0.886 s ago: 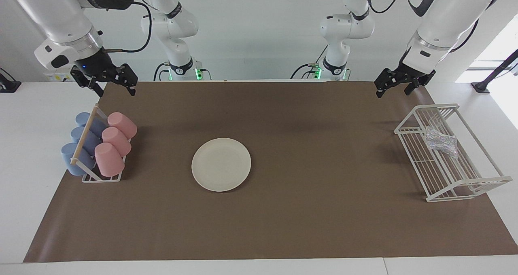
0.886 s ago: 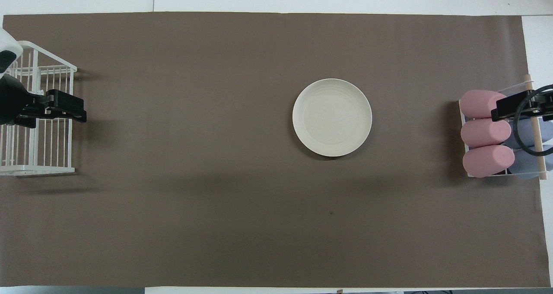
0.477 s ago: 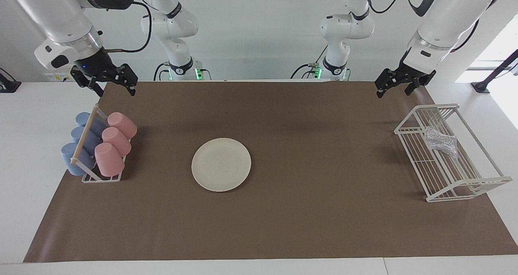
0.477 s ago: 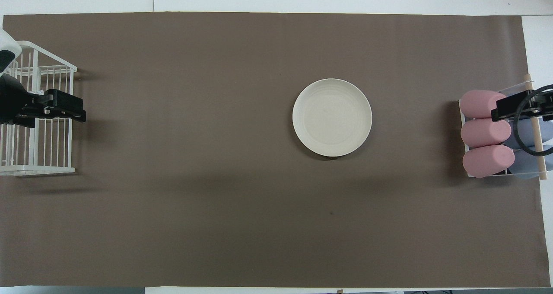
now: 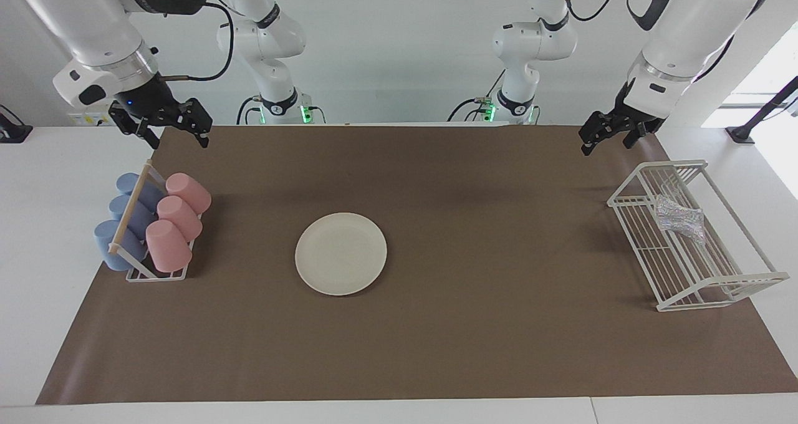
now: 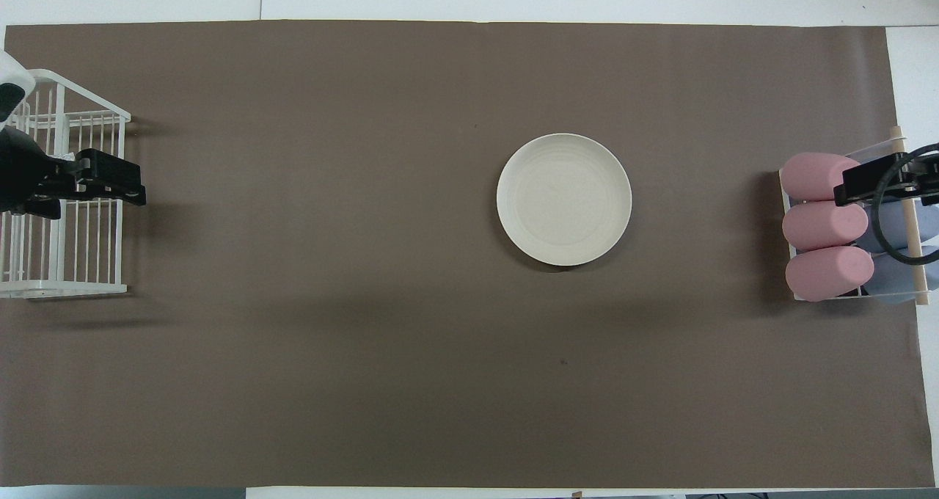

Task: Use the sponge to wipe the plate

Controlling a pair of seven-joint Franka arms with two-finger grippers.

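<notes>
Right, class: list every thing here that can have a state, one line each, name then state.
plate: flat on the mat, bare, untouched.
sponge: lying in the wire rack, not held.
pink cups: three, on their sides in the cup holder.
blue cups: three, on their sides beside the pink ones.
left gripper: raised, open, empty.
right gripper: raised, open, empty.

**Table layout relative to the grippers**

The round flat cream plate point(image 5: 341, 254) lies on the brown paper mat point(image 5: 474, 349), between the two grippers and well apart from both. The left gripper point(image 5: 608, 136) hangs over the mat just beside the white wire rack point(image 5: 689, 274), which holds the silvery speckled sponge point(image 5: 678, 219). The right gripper point(image 5: 167, 128) hangs near the cup holder point(image 5: 153, 273), which contains pink and blue cups point(image 5: 167, 244).
</notes>
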